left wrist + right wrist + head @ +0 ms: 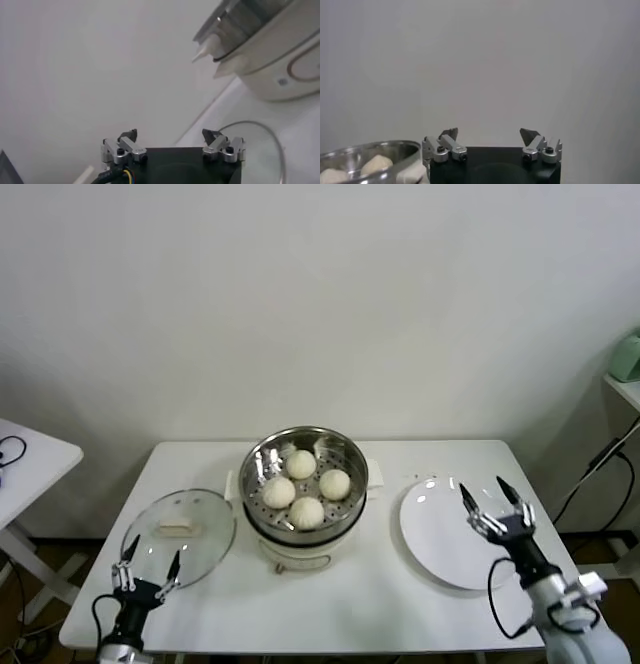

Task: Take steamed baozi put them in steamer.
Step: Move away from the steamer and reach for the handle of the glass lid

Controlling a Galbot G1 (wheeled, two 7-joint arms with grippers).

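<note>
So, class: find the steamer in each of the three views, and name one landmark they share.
Head view: the steamer stands mid-table, four baozi inside, between glass lid and plate.
Left wrist view: steamer in the upper right corner.
Right wrist view: steamer in the lower left corner, baozi showing.
Shared landmark: the white wall.

I can't see the steamer (367,159) whole in right wrist view: edge cuts it, only two baozi (375,164) show, partly. Left wrist view crops the pot base (280,60) and glass lid (270,145). Head view: small table (30,459) at left and green obj (627,356) at right cut off, can't ID it.
</note>
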